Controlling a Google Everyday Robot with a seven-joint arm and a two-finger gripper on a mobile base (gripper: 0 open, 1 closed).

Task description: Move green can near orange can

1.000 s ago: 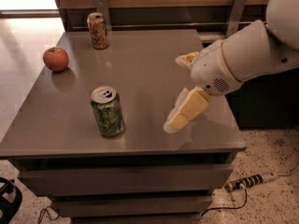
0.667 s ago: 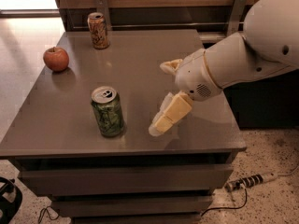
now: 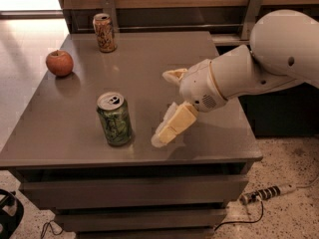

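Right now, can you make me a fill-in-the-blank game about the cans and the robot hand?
The green can stands ____ on the table.
The gripper is beside the green can, fingers ____.
The can farther from the gripper is the ____.
The fruit near the table's left edge is an ____.
Missing words: upright, open, orange can, apple.

The gripper (image 3: pixel 160 108) hangs over the table's (image 3: pixel 65 133) front, right of the green can (image 3: pixel 114 119). Its far finger (image 3: pixel 174 75) is partly hidden behind the wrist (image 3: pixel 199 86). The arm (image 3: pixel 279 59) runs off the right edge and covers part of the table's right side. The orange can's (image 3: pixel 104 33) print is too small to read. A black thing (image 3: pixel 9 215) is cut by the left edge. The cord (image 3: pixel 249 215) is lost under the table.
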